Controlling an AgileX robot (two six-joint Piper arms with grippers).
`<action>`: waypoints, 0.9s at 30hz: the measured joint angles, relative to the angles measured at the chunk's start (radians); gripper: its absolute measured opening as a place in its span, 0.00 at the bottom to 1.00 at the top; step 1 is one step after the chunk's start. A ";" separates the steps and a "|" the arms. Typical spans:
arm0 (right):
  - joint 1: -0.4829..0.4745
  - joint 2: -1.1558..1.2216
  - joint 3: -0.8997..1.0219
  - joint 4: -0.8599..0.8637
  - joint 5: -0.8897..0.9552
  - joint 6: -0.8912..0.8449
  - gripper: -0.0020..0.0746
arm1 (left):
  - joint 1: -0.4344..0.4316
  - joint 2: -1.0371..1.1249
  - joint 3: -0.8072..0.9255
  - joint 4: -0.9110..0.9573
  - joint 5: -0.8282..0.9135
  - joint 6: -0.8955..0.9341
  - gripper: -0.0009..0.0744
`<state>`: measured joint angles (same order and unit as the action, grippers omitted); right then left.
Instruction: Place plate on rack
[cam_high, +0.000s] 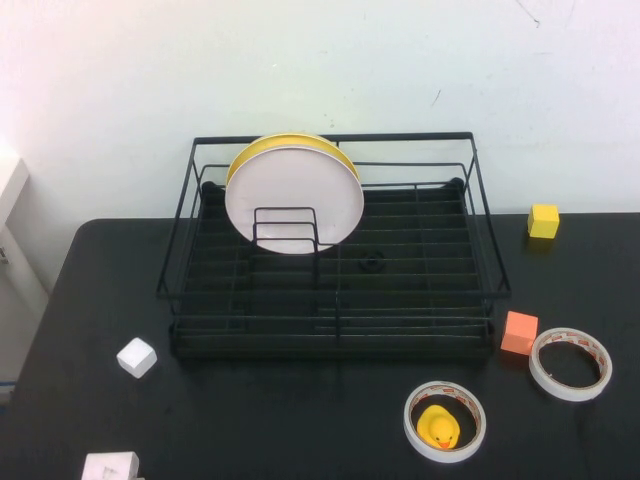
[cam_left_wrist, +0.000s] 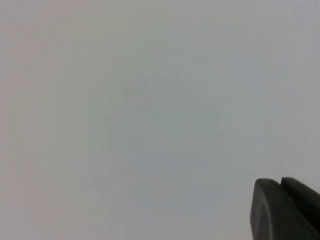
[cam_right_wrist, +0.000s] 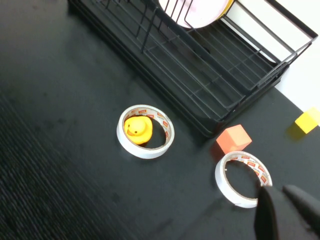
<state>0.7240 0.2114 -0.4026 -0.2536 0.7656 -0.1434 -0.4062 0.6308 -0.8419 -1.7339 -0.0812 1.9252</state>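
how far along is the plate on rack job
Looks done: the plate stands upright in the rack, leaning in front of the yellow plate behind a wire divider. Nothing is in hand: the right gripper is raised over the table near a tape roll, holding nothing; the left gripper faces a blank wall. Nothing visible is left.

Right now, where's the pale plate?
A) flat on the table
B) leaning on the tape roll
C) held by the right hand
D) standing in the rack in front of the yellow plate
D: the pale plate stands upright in the rack, just in front of the yellow plate. Neither hand holds it: the left hand faces a blank wall, the right hand hovers over the table by a tape roll.
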 joint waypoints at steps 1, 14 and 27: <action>0.000 0.000 0.000 0.000 0.000 0.000 0.02 | 0.000 -0.032 0.028 0.000 -0.002 -0.007 0.01; 0.000 0.000 0.000 0.002 0.002 0.000 0.02 | 0.000 -0.304 0.520 -0.011 -0.109 -0.275 0.01; 0.000 0.000 0.000 0.004 0.002 0.000 0.02 | 0.000 -0.306 0.643 -0.012 0.069 -0.393 0.01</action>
<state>0.7240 0.2114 -0.4026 -0.2499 0.7674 -0.1434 -0.4062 0.3243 -0.1992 -1.7463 -0.0124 1.5318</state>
